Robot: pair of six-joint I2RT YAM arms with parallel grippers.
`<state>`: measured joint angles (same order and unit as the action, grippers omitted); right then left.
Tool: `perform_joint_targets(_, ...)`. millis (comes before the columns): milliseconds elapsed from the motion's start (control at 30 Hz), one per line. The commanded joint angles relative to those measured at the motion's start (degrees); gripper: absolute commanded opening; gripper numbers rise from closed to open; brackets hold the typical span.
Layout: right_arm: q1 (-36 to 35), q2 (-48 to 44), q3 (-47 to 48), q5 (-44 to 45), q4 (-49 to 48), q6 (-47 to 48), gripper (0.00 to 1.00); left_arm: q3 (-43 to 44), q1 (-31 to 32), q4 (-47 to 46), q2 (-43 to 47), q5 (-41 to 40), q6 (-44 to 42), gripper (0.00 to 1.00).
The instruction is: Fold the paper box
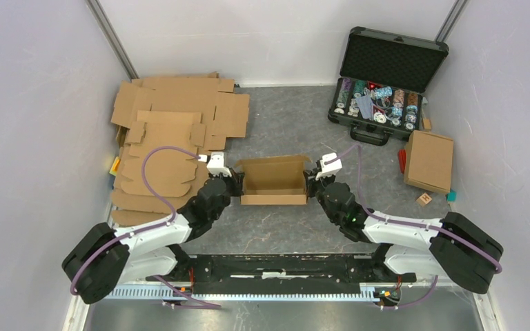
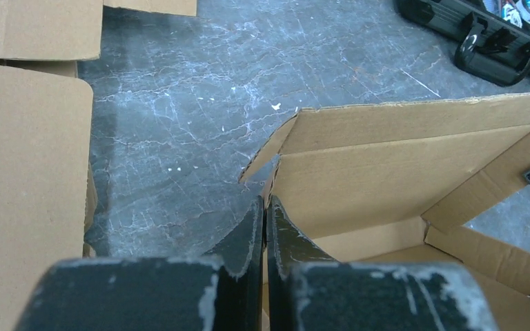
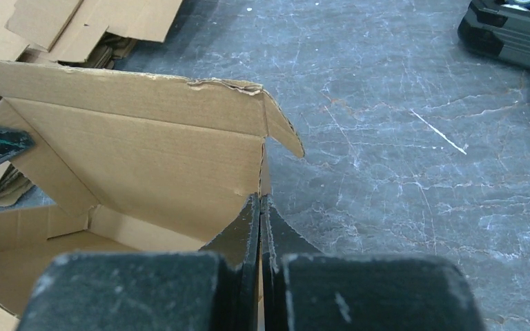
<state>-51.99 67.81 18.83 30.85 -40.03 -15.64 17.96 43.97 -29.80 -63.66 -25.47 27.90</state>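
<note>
A brown cardboard box stands half folded in the middle of the table, its walls up and its top open. My left gripper is shut on the box's left side wall, one finger inside and one outside. My right gripper is shut on the box's right side wall in the same way. The back wall stands upright with small corner flaps sticking out. The other gripper's fingertip shows inside the box in each wrist view.
A stack of flat cardboard blanks lies at the back left. An open black case of poker chips stands at the back right. A closed cardboard box and a small wooden cube lie at the right.
</note>
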Motion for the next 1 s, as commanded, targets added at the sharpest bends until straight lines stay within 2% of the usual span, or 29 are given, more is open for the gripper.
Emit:
perform_joint_targets(0, -0.6, -1.3, -0.9, 0.3, 0.9, -0.6, 0.00, -2.0, 0.6, 0.0, 2.8, -0.6, 2.7, 0.02)
perform_joint_targets(133, -0.6, -1.4, 0.5, -0.6, 3.1, -0.3, 0.01, -1.6, 0.6, 1.6, 4.4, -0.2, 2.3, 0.02)
perform_joint_targets(233, -0.6, -1.8, 3.8, -1.8, 9.1, 0.9, 0.09, -1.1, 0.6, 3.4, 5.5, 0.1, 1.9, 0.02)
perform_joint_targets(300, -0.6, -2.5, 5.4, -2.3, 13.2, 0.8, 0.20, -1.6, 0.6, 3.6, 6.5, -0.1, 1.7, 0.02)
perform_joint_targets(433, -0.5, -5.8, 5.3, -4.5, 16.4, 0.7, 0.26, -2.9, 0.7, 3.5, 8.1, -0.1, 1.4, 0.02)
perform_joint_targets(467, -0.6, -7.0, 5.0, -5.0, 16.9, 0.5, 0.34, -3.1, 0.8, 3.6, 8.3, -0.1, 1.3, 0.02)
perform_joint_targets(533, -0.6, -8.8, 4.6, -5.7, 18.2, 0.1, 0.43, -3.4, 0.8, 3.5, 8.7, 0.2, 0.8, 0.02)
perform_joint_targets(733, 0.2, -11.0, 5.6, -9.2, 22.6, 0.5, 0.62, -4.1, 1.9, 3.1, 10.3, -0.3, -1.2, 0.02)
perform_joint_targets(867, 1.3, -13.2, 6.3, -13.6, 24.0, 0.2, 0.81, -3.9, 3.5, 3.1, 10.7, -1.8, -3.0, 0.02)
perform_joint_targets(967, 2.4, -14.1, 9.8, -16.3, 27.4, 1.2, 0.88, -3.3, 4.7, 3.6, 10.3, -2.9, -4.5, 0.02)
